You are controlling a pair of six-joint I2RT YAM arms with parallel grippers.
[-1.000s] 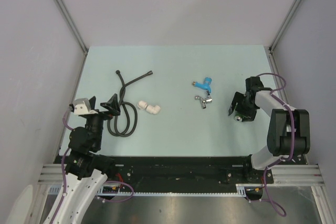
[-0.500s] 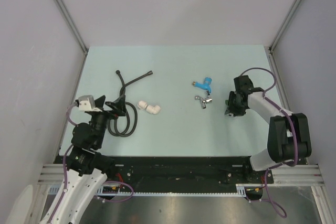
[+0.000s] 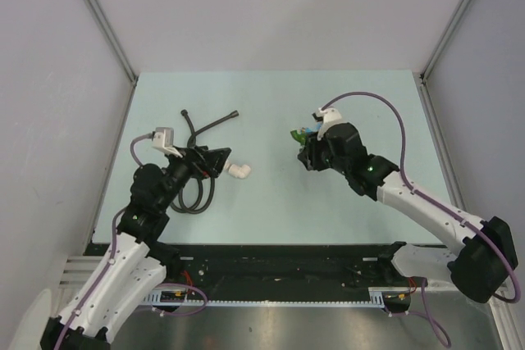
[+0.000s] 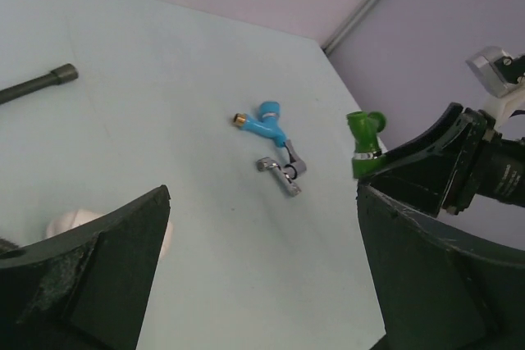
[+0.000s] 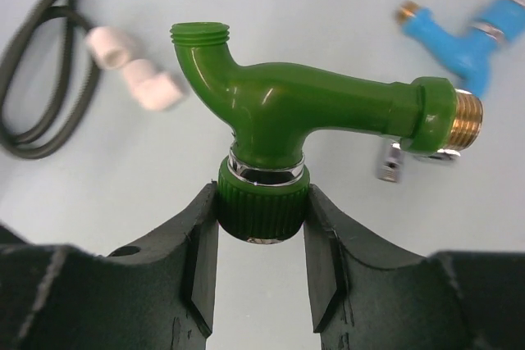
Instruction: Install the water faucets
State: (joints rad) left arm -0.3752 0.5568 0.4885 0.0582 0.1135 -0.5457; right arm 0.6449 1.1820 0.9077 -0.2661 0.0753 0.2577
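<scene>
My right gripper is shut on the ribbed knob of the bright green faucet, which it holds off the mat with the brass threaded end to the right. From above, the right gripper hovers mid-mat, the green faucet at its tip. The blue faucet and a separate chrome valve lie on the mat just beyond it and are mostly hidden under the gripper in the top view. Left of centre, my left gripper is wide open and holds nothing. It looks across the mat at both faucets.
Two white elbow fittings lie just right of the left gripper's fingers. The coiled black hose sits under and behind the left arm. Grey walls enclose the pale green mat on three sides.
The right arm swept left from the mat's right side to above the blue faucet, its jaws now shut on the green faucet. The left arm reached forward and right toward the white fittings.
</scene>
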